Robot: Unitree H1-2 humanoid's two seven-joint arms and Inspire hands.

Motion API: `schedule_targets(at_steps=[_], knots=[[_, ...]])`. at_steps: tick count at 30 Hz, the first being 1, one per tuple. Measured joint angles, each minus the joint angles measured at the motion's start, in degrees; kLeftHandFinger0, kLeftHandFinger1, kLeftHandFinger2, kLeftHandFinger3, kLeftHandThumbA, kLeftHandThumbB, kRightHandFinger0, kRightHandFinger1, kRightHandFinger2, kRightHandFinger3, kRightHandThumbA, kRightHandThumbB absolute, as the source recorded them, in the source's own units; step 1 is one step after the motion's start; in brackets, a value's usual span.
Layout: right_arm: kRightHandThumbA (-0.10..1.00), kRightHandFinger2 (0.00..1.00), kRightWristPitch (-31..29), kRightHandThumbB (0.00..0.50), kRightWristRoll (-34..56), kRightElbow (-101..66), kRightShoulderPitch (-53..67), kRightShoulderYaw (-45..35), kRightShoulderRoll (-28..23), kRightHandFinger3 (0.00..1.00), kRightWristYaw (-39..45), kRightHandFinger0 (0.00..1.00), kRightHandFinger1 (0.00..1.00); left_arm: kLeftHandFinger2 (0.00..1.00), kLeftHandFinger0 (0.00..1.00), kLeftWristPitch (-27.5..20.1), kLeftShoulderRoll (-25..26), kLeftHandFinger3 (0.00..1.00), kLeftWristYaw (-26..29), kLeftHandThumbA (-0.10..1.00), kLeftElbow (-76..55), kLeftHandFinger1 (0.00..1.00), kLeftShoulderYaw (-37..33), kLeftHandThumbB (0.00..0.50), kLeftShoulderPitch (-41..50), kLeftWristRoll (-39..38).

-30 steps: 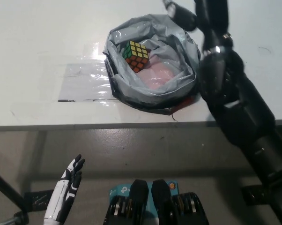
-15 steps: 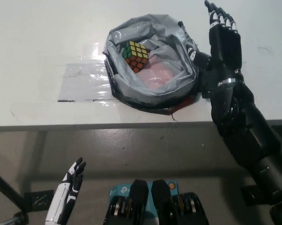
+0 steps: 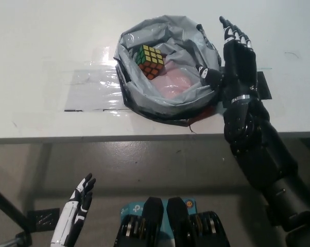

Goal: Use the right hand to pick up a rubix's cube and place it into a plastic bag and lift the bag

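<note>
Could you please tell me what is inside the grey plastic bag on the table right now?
The plastic bag holds a Rubik's cube resting against its back-left wall, with something pink beneath it. The rolled rim hides the rest of the bottom. The right hand is open beside the bag.

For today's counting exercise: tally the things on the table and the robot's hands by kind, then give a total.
Rubik's cube: 1
Plastic bag: 1
Robot hands: 2, the black right hand beside the bag and the white left hand below the table edge
Total: 4

Rubik's cube (image 3: 150, 61) sits tilted inside open grey plastic bag (image 3: 196, 95), at bag's upper left.
</note>
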Motion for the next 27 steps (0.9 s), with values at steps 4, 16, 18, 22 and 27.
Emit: schedule_targets(at_steps=[4,16,18,22,27], knots=[[0.88,1.00,0.2,0.403,0.4,-1.3,0.0,-0.5,-0.1,1.00,0.8,1.00,1.00,1.00,1.00,0.0,0.0,1.00,0.0,1.00,0.0,1.00,0.0,0.193,-0.1,0.1],[0.77,1.00,1.3,0.406,1.0,-2.8,0.0,-0.8,0.0,1.00,3.3,1.00,1.00,0.98,1.00,0.1,0.0,1.00,0.0,1.00,-0.2,1.00,-0.1,0.167,0.1,0.3],[0.79,1.00,1.3,0.414,1.0,-1.2,-0.1,-0.9,0.1,1.00,3.3,1.00,1.00,0.98,1.00,0.1,0.0,1.00,0.0,1.00,-0.2,1.00,-0.1,0.174,0.1,0.4],[0.76,1.00,1.4,0.415,1.2,3.3,-0.1,-1.2,0.2,1.00,3.3,1.00,1.00,0.99,1.00,0.1,0.0,1.00,0.0,1.00,-0.2,1.00,-0.1,0.144,0.1,0.4],[0.73,1.00,1.0,0.422,1.9,10.1,-0.9,-2.0,0.2,1.00,3.2,1.00,1.00,0.97,1.00,0.1,0.0,1.00,0.0,1.00,-0.2,1.00,-0.1,0.166,-0.1,0.5]])
